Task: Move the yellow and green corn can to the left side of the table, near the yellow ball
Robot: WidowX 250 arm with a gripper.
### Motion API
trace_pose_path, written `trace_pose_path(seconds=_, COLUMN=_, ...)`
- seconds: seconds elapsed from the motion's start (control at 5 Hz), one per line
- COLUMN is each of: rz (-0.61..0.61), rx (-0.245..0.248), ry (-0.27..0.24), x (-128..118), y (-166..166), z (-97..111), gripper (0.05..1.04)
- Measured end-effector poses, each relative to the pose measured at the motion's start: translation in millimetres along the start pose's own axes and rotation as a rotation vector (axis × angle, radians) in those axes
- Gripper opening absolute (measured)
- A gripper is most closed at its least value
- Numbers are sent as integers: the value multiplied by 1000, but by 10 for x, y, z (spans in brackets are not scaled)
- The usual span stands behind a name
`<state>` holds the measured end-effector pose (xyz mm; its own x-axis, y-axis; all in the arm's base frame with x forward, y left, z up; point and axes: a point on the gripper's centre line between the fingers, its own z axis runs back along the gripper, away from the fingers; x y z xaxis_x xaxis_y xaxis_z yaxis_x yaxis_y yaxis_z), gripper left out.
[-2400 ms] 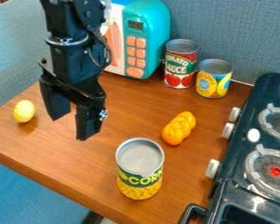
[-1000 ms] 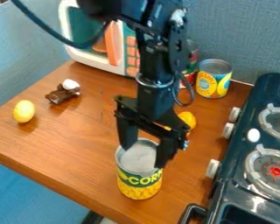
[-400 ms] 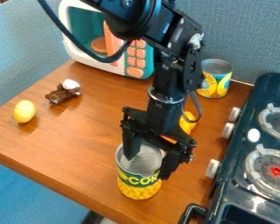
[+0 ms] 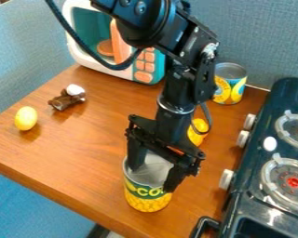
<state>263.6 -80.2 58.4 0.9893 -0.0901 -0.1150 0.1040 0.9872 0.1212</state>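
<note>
We have the claw [image 4: 153,178] at the corn can [image 4: 147,201].
Its fingers stand wide across the can's top; we see an orange toy [image 4: 197,135] partly behind the arm.

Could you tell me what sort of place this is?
It looks like a toy kitchen set up on a wooden table: there is a toy stove, a small teal and white microwave and a corn can.

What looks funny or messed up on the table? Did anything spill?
Nothing looks spilled or broken. The corn can stands upright by the black gripper, and the yellow-and-blue can stands upright too. The little brown-and-white thing lies at a slant, but I can't tell whether it tipped over.
</note>
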Motion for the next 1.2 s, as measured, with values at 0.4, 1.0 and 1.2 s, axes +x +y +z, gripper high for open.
trace_pose_path(seconds=0.4, rz=57, rx=43, ry=17, x=53, y=328, z=-34, gripper=1000)
trace_pose_path(seconds=1.0, rz=253, rx=36, ry=199, x=-13, y=1652, z=-219, gripper=1001)
trace_pose_path(seconds=1.2, rz=251, rx=37, ry=225, x=-11, y=1788, z=-235, gripper=1001)
